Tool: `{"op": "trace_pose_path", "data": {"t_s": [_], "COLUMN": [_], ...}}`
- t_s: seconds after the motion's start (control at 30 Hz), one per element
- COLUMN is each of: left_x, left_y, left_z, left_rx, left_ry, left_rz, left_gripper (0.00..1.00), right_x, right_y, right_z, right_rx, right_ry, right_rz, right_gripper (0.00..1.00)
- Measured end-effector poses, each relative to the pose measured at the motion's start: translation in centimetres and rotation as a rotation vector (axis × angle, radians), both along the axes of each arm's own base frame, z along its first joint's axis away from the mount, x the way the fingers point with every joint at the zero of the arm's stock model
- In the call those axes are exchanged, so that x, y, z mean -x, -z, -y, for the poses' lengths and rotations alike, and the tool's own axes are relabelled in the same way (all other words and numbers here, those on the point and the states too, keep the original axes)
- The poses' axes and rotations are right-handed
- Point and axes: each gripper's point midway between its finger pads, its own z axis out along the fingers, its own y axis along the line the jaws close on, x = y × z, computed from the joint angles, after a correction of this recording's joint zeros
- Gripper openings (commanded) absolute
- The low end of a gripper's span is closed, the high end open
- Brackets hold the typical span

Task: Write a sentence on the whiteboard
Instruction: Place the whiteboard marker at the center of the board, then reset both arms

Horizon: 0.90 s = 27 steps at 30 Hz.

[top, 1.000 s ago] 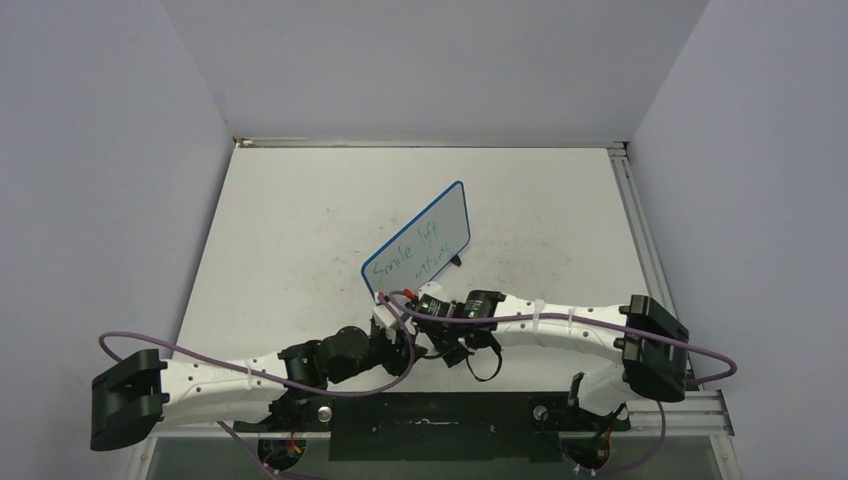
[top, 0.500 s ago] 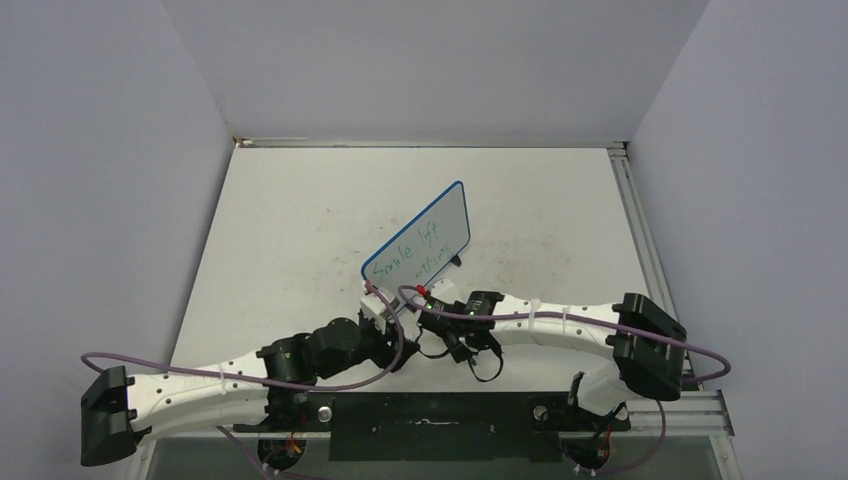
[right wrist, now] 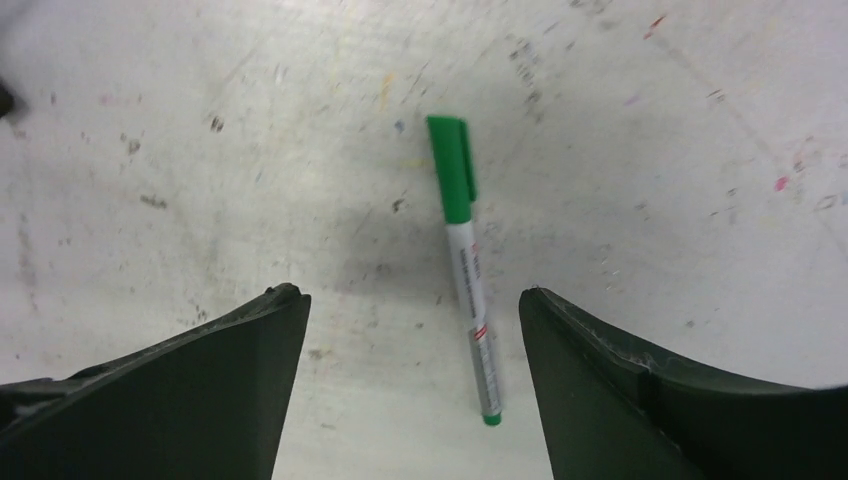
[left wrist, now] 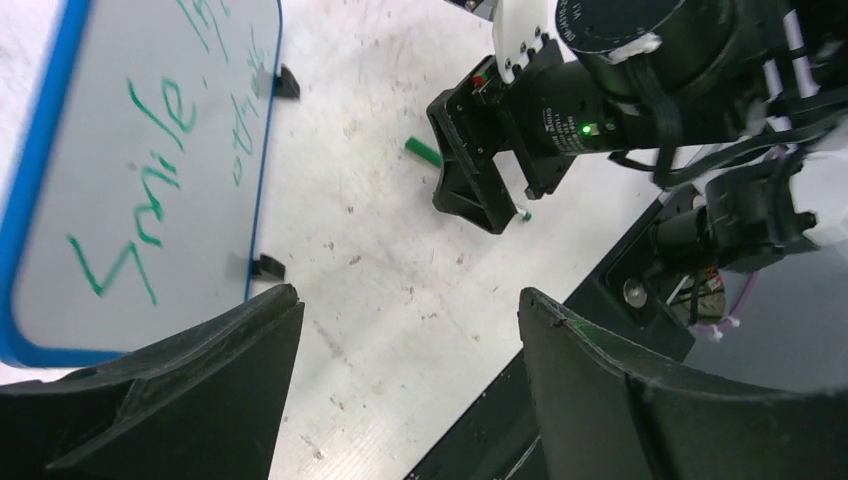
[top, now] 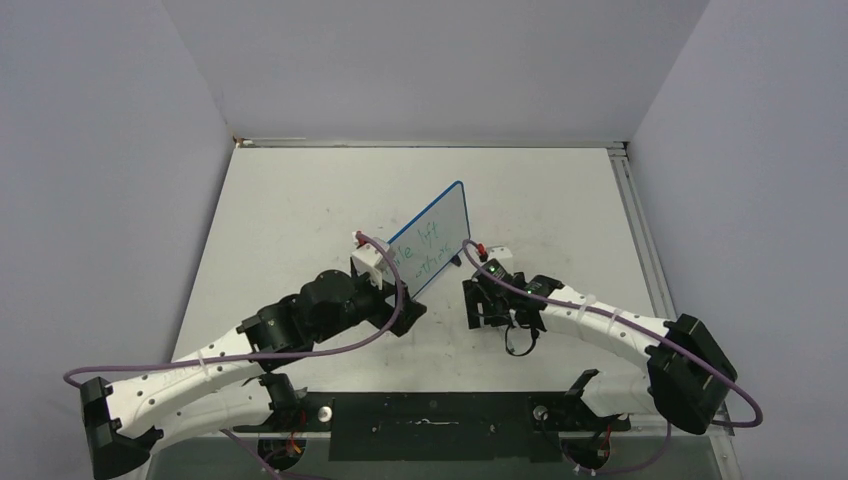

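One whiteboard (top: pixel 432 240) stands on edge near the middle of the bench (top: pixel 300 200), written face toward the arm bases; two of its black feet (left wrist: pixel 266 266) show in the left wrist view, both resting on the bench. One sentence (left wrist: pixel 150 170) in green runs across the whiteboard in two lines; the first word reads "Smile", the rest I cannot make out.

There are two end effectors, both on the written side of the whiteboard. The left end effector (left wrist: pixel 410 330) is just beside the whiteboard's left end, jaws spread wide with nothing between them; the right end effector (right wrist: pixel 410 310) is near the whiteboard's right end, jaws likewise wide and gripping nothing.

One marker (right wrist: pixel 466 262), green-capped with a white barrel, lies flat on the bench under the right end effector, apart from both fingers and apart from the whiteboard.
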Motion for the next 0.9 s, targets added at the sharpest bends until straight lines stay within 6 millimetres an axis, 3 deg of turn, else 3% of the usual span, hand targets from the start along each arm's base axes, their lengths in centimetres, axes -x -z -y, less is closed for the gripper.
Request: {"op": "trace_pose_path", "data": {"t_s": [0.13, 0.2, 0.37, 0.47, 0.63, 0.77, 0.9], "left_x": [-1.4, -2.5, -8.1, -12.1, -16.4, -15.6, -13.6], "left_y": [-3.9, -6.6, -11.5, -11.5, -10.4, -9.2, -6.7], "left_z": [-0.2, -0.3, -2.6, -6.2, -15.0, -20.2, -22.9], "left_rx": [0.007, 0.019, 0.019, -0.003, -0.050, -0.106, -0.154], "left_ry": [-0.011, -0.020, -0.148, -0.284, -0.590, -0.790, -0.900], "left_rz": [0.049, 0.088, 0.168, 0.161, 0.127, 0.158, 0.167], "left_gripper": [0.84, 0.84, 0.86, 0.89, 0.97, 0.96, 0.96], "right_x": [-2.6, -4.1, -8.1, -10.6, -12.5, -12.9, -12.4], "right_y": [-0.9, -2.0, -4.7, -6.2, -9.8, -15.5, -20.6], "right_z": [1.3, 1.8, 4.3, 7.3, 11.4, 13.2, 14.8], "right_rx": [-0.074, -0.119, -0.227, -0.253, -0.235, -0.214, -0.206], "right_ry": [0.059, 0.078, 0.146, 0.221, 0.316, 0.347, 0.387], "right_rz": [0.044, 0.084, 0.178, 0.233, 0.396, 0.627, 0.825], "right_gripper": [0.99, 0.90, 0.90, 0.90, 0.90, 0.90, 0.90]}}
